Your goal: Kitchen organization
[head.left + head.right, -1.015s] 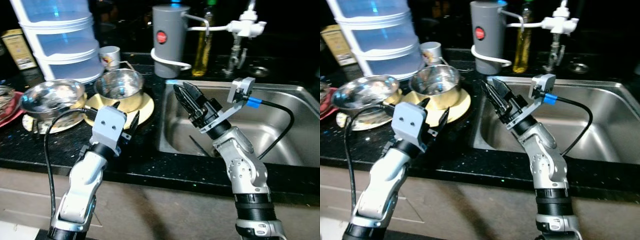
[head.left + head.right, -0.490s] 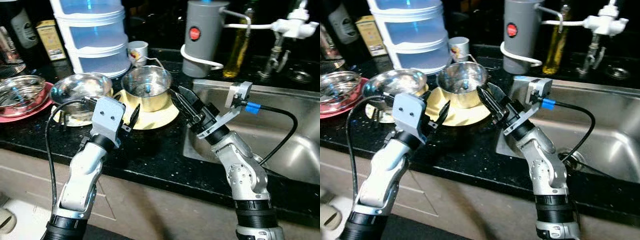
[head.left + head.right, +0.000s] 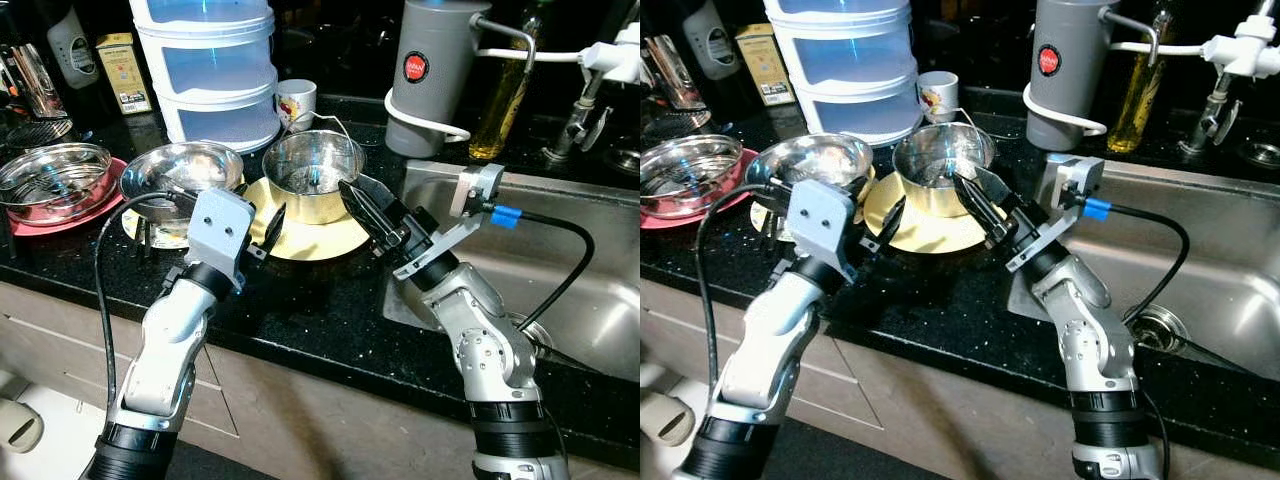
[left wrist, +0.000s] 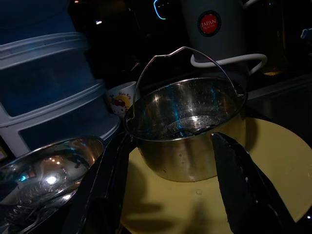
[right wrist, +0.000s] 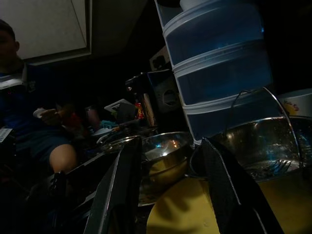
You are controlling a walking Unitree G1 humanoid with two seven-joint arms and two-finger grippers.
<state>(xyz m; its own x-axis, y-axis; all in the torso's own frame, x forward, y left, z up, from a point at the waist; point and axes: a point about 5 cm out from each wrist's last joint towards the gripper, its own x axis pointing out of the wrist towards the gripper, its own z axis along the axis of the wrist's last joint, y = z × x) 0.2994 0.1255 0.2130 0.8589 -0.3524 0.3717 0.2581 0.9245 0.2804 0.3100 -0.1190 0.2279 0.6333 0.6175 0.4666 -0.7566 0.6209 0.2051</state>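
Left gripper and right gripper: fingers spread wide, empty. Positioned either side of steel pot on yellow plate.

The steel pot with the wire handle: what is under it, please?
The steel pot stands on a yellow plate, which lies on the black counter. The plate's middle is covered by the pot.

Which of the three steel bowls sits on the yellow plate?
The handled steel pot, between both pincers; the other bowls sit left of it.
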